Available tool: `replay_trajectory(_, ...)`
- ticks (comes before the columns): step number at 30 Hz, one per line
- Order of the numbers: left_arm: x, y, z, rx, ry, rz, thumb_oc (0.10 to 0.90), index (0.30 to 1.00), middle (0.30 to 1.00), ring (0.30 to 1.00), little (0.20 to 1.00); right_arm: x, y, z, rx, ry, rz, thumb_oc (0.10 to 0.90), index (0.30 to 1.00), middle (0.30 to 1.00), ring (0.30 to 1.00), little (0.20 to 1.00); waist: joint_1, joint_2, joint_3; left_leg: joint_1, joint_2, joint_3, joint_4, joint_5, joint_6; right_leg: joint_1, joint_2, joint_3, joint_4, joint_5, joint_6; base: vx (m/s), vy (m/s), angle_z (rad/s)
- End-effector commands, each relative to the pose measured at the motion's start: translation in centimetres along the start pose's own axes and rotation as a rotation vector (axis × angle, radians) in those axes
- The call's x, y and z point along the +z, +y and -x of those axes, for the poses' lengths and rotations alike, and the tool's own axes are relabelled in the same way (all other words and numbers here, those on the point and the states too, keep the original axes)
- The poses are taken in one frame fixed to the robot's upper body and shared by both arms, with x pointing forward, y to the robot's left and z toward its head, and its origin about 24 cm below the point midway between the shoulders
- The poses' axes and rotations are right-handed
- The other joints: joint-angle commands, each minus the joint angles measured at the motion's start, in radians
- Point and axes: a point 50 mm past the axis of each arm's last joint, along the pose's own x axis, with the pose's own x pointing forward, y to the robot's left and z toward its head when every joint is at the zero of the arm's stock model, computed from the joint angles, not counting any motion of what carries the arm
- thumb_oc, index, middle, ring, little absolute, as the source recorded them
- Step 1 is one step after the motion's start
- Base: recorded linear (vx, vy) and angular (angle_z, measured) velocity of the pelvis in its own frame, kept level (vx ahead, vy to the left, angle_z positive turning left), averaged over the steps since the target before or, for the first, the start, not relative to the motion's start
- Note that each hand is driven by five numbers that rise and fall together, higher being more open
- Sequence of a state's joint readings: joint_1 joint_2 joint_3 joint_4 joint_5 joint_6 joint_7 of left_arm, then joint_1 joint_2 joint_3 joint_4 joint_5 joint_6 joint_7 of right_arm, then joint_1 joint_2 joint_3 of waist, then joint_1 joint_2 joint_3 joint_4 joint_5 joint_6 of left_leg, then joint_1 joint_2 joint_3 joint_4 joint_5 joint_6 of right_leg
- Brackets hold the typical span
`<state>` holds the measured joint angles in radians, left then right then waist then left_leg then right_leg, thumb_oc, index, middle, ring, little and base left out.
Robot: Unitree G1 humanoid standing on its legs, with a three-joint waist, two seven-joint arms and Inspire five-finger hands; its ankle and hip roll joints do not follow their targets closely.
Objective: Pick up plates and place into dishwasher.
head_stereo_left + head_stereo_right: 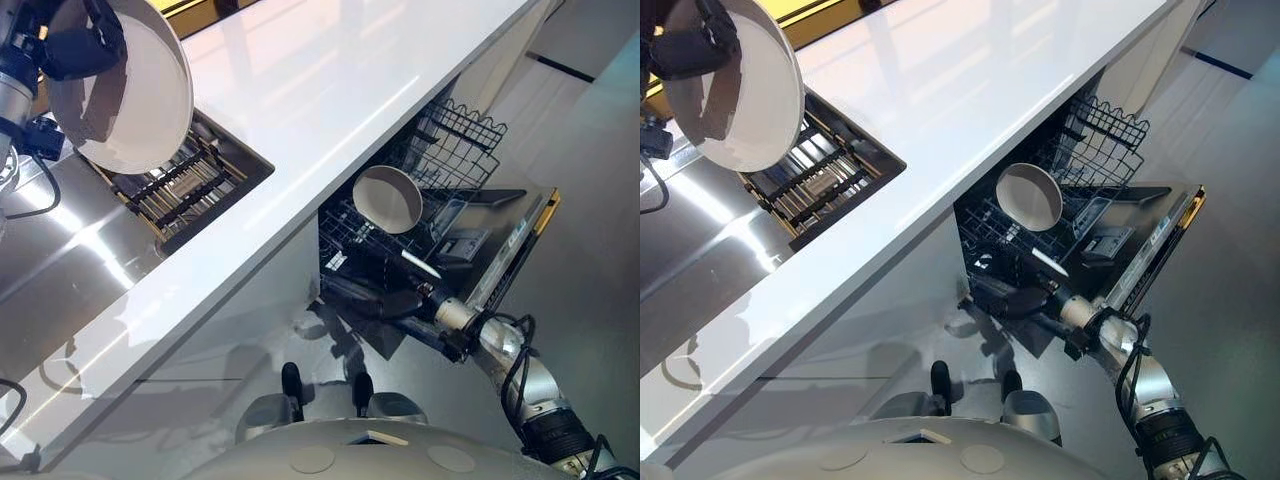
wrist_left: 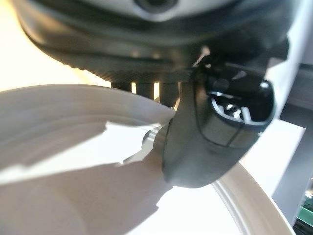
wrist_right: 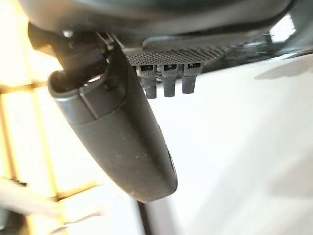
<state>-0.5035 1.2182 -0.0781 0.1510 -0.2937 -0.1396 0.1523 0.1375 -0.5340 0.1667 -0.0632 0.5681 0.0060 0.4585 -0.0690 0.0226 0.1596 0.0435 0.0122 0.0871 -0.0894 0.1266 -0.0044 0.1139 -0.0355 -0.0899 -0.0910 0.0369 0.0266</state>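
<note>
My left hand (image 1: 85, 45) is raised at the far left above the sink, shut on a large white plate (image 1: 140, 90) that it holds tilted on edge. In the left wrist view the thumb (image 2: 205, 142) presses on the plate's rim (image 2: 73, 171). A second white plate (image 1: 388, 198) stands upright in the lower rack (image 1: 455, 140) of the open dishwasher. My right hand (image 1: 385, 303) reaches low in front of that rack, just below the standing plate, with fingers straight and nothing in it; its thumb (image 3: 122, 142) shows straight in the right wrist view.
A long white counter (image 1: 330, 90) runs diagonally between the steel sink (image 1: 60, 250) and the dishwasher. A dark slatted rack (image 1: 185, 185) lies in the sink under the held plate. The dishwasher door (image 1: 520, 250) is folded down to the right.
</note>
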Motion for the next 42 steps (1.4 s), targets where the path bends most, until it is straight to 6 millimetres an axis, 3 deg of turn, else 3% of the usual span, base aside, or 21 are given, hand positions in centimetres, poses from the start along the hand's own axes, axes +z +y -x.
replay_trajectory(1, 5.3, 4.0, -1.2, 0.217, -0.283, -0.011, 0.1, 0.3, 0.3, 0.3, 0.2, 8.4, -0.8, -0.3, -0.074, -0.415, 0.056, 0.8, 0.9, 0.9, 0.9, 0.9, -0.017, 0.017, -0.098, 0.053, -0.019, 0.018, 0.002, -0.095, -0.02, -0.011, 0.023, -0.009, 0.021, -0.025, 0.034, 0.0, 0.0, 0.0)
replay_trajectory(4, 6.3, 2.1, -0.2, 0.19, -0.344, 0.041, 0.1, 0.3, 0.3, 0.3, 0.2, 12.7, -1.2, 0.8, -0.222, -0.648, 0.17, 0.8, 0.9, 0.9, 0.9, 0.9, -0.022, 0.019, -0.106, 0.058, -0.017, 0.023, 0.002, -0.102, -0.016, -0.008, 0.024, 0.001, 0.017, -0.024, 0.032, 0.0, 0.0, 0.0)
replay_trajectory(6, 7.0, 0.7, 0.1, 0.186, -0.389, 0.049, 0.1, 0.3, 0.3, 0.3, 0.2, 15.4, -0.6, 1.2, -0.228, -0.78, 0.252, 0.8, 0.9, 0.9, 0.9, 0.9, -0.023, 0.022, -0.111, 0.061, -0.017, 0.025, 0.002, -0.105, -0.014, -0.005, 0.026, 0.009, 0.015, -0.023, 0.031, 0.01, 0.015, -0.06)
replay_trajectory(11, 9.1, -2.3, -0.9, 0.179, -0.456, 0.152, 0.1, 0.3, 0.3, 0.3, 0.2, 18.6, 2.0, -0.3, -0.07, -0.918, 0.294, 0.8, 0.9, 0.9, 0.9, 0.9, -0.018, 0.018, -0.122, 0.062, -0.019, 0.024, 0.002, -0.102, -0.011, -0.002, 0.026, 0.017, 0.018, -0.02, 0.028, -0.01, -0.004, -0.09)
replay_trajectory(16, 10.7, -5.4, -1.8, 0.136, -0.493, 0.224, 0.1, 0.3, 0.3, 0.3, 0.2, 19.5, 4.9, -2.9, 0.14, -0.882, 0.197, 0.8, 0.9, 0.9, 0.9, 0.9, -0.01, 0.004, -0.129, 0.063, -0.022, 0.022, 0.002, -0.097, -0.011, 0.003, 0.024, 0.013, 0.017, -0.016, 0.027, 0.0, 0.0, 0.0)
replay_trajectory(20, 12.0, -7.9, -1.6, 0.099, -0.534, 0.251, 0.1, 0.3, 0.3, 0.3, 0.2, 19.6, 6.5, -4.8, 0.191, -0.861, 0.13, 0.8, 0.9, 0.9, 0.9, 0.9, -0.001, -0.007, -0.135, 0.065, -0.024, 0.018, 0.002, -0.096, -0.009, 0.005, 0.023, 0.009, 0.014, -0.011, 0.025, 0.0, -0.01, 0.02)
replay_trajectory(24, 13.1, -9.1, -1.4, 0.093, -0.569, 0.243, 0.1, 0.3, 0.3, 0.3, 0.2, 19.9, 7.4, -6.2, 0.193, -0.844, 0.059, 0.8, 0.9, 0.9, 0.9, 0.9, 0.004, -0.012, -0.142, 0.063, -0.024, 0.018, 0.002, -0.095, -0.008, 0.005, 0.025, 0.012, 0.012, -0.008, 0.023, 0.0, -0.004, 0.01)
replay_trajectory(35, 15.5, -10.2, -0.6, 0.123, -0.677, 0.231, 0.1, 0.3, 0.3, 0.3, 0.2, 19.4, 7.8, -7.9, 0.093, -0.776, -0.055, 0.8, 0.9, 0.9, 0.9, 0.9, 0.011, -0.018, -0.151, 0.062, -0.025, 0.014, 0.002, -0.099, -0.005, 0.003, 0.024, 0.01, 0.01, -0.003, 0.024, 0.0, 0.0, 0.0)
replay_trajectory(42, 14.7, -9.9, -0.2, 0.171, -0.664, 0.129, 0.1, 0.3, 0.3, 0.3, 0.2, 19.1, 7.4, -7.7, 0.109, -0.782, -0.123, 0.8, 0.9, 0.9, 0.9, 0.9, 0.014, -0.022, -0.155, 0.058, -0.021, 0.022, 0.002, -0.099, -0.008, 0.001, 0.025, 0.003, 0.006, 0.001, 0.026, 0.0, 0.0, 0.0)
